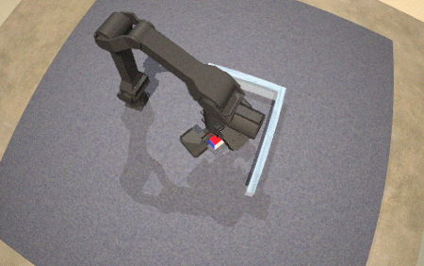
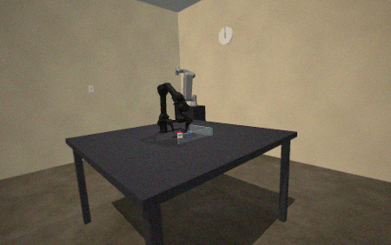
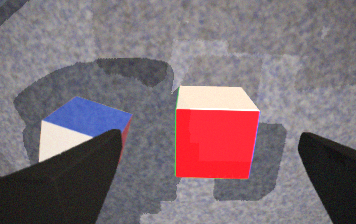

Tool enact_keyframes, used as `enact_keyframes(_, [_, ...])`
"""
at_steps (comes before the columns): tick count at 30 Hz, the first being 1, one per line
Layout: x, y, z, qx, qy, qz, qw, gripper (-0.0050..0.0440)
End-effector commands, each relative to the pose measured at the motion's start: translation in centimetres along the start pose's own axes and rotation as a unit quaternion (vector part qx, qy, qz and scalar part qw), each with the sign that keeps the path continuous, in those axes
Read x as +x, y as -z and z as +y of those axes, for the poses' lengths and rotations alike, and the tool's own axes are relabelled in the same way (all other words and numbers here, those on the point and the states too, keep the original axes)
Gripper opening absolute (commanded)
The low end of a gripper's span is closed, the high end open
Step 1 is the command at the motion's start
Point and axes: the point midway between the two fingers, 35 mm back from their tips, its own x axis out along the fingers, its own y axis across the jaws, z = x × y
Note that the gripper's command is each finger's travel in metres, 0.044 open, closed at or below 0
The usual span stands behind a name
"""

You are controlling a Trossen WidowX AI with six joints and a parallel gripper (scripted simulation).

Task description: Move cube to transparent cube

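In the wrist view a cube with a red face towards me and a cream side rests on the table between my fingers. A second cube, white on top with a blue side, lies to its left, partly behind my left finger. I cannot tell which of the two is the transparent one. My gripper is open wide and low over the table, touching neither cube. The top view shows only one cube, red, blue and white, between the fingers. It is a tiny speck in the exterior view.
A pale blue L-shaped low wall stands on the dark table just right of the gripper. The arm's base is at the back left. A white robot stands behind the table.
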Motion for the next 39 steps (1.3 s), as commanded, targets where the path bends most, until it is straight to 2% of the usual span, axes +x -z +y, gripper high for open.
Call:
enact_keyframes(1, [0.3, 0.1, 0.0, 0.003, -0.001, -0.003, 1.000, 0.0440])
enact_keyframes(9, [1.4, 0.1, 0.0, 0.003, -0.001, -0.003, 1.000, 0.0440])
enact_keyframes(14, [1.4, 0.1, 0.0, 0.003, -0.001, -0.003, 1.000, 0.0320])
enact_keyframes(16, [1.4, 0.1, 0.0, 0.003, -0.001, -0.003, 1.000, 0.0320])
enact_keyframes(19, [1.4, 0.1, 0.0, 0.003, -0.001, -0.003, 1.000, 0.0248])
enact_keyframes(31, [1.4, 0.1, 0.0, 0.003, -0.001, -0.003, 1.000, 0.0175])
enact_keyframes(39, [1.4, 0.1, 0.0, 0.003, -0.001, -0.003, 1.000, 0.0148])
